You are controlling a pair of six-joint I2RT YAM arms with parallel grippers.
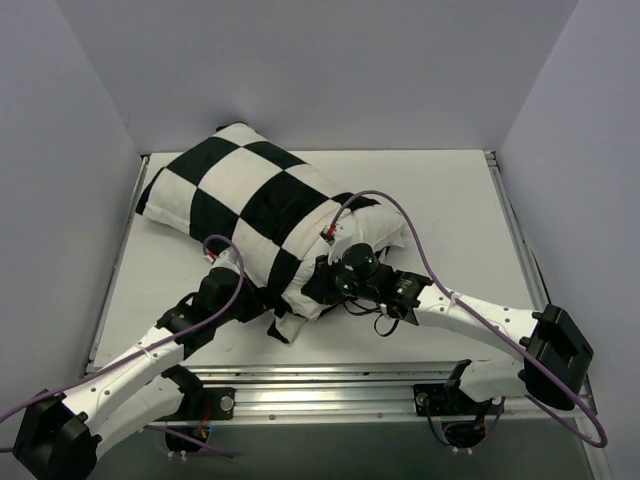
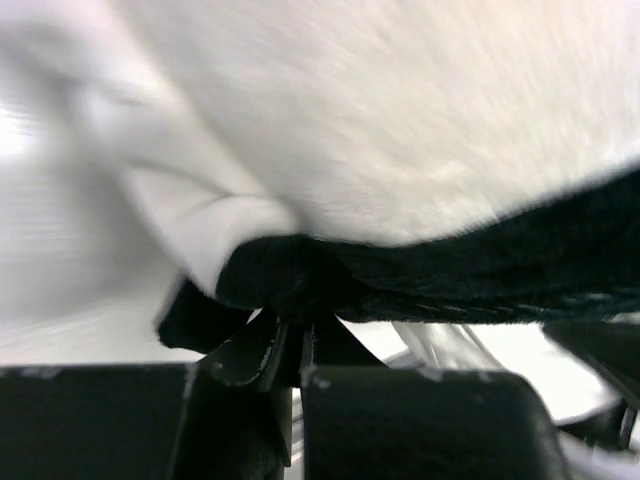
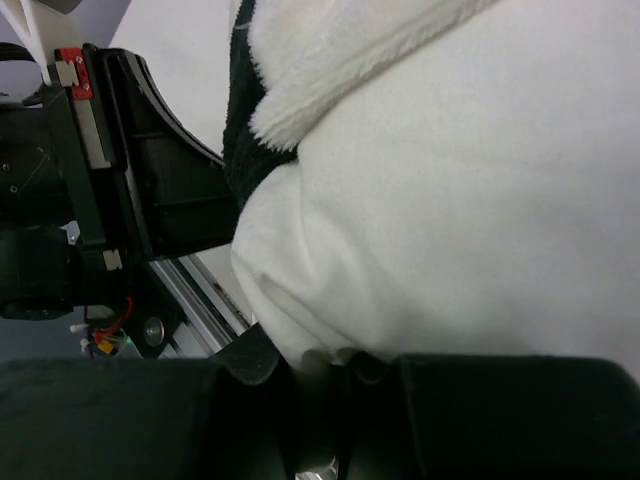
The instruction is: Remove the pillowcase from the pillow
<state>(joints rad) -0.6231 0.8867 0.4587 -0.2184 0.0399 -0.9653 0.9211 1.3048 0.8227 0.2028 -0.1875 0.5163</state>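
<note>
The black and white checkered pillowcase (image 1: 250, 190) lies diagonally across the table from back left to centre, with the pillow inside it. My left gripper (image 1: 262, 300) is shut on a black fold at the pillowcase's near corner (image 2: 300, 285). My right gripper (image 1: 322, 285) is at the near end. In the right wrist view it (image 3: 330, 365) is shut on smooth white fabric, the pillow (image 3: 450, 200), which bulges out below the fluffy pillowcase edge (image 3: 300, 90). In the top view the pillow is mostly hidden by the case.
Grey walls close in the table on the left, back and right. An aluminium rail (image 1: 330, 385) runs along the near edge. The left arm's black body (image 3: 130, 170) is close beside my right gripper. Purple cables (image 1: 400, 210) loop over the pillow's near end.
</note>
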